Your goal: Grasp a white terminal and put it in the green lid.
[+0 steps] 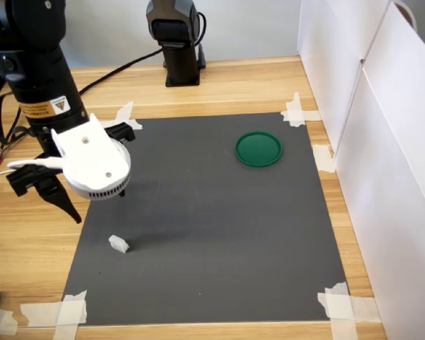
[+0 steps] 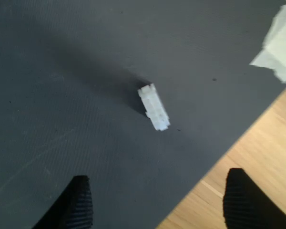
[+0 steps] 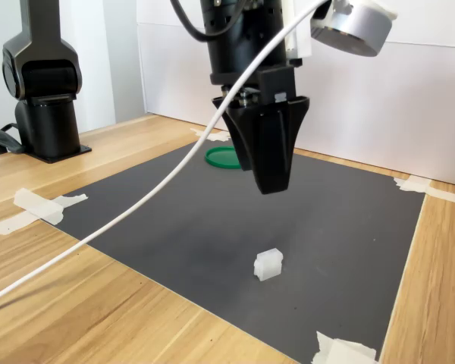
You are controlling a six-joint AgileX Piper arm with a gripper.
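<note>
The white terminal (image 1: pixel 118 244) lies on the dark grey mat (image 1: pixel 212 234) near the mat's front corner at the first exterior view's left. In the wrist view the terminal (image 2: pixel 154 107) sits just ahead of the two black fingers (image 2: pixel 78 205), on its side. My gripper (image 1: pixel 95 205) hangs above the mat a little behind the terminal, open and holding nothing. In the second exterior view the gripper (image 3: pixel 271 186) points down, well above the terminal (image 3: pixel 268 265). The green lid (image 1: pixel 258 149) lies flat at the far side of the mat, and the arm partly hides the lid (image 3: pixel 221 157) in the second exterior view.
White tape strips (image 1: pixel 71 310) hold the mat's corners to the wooden table (image 1: pixel 219 85). White panels (image 1: pixel 382 142) wall the first exterior view's right. A black stand (image 1: pixel 176 42) is at the back. A white cable (image 3: pixel 136 205) hangs from the arm.
</note>
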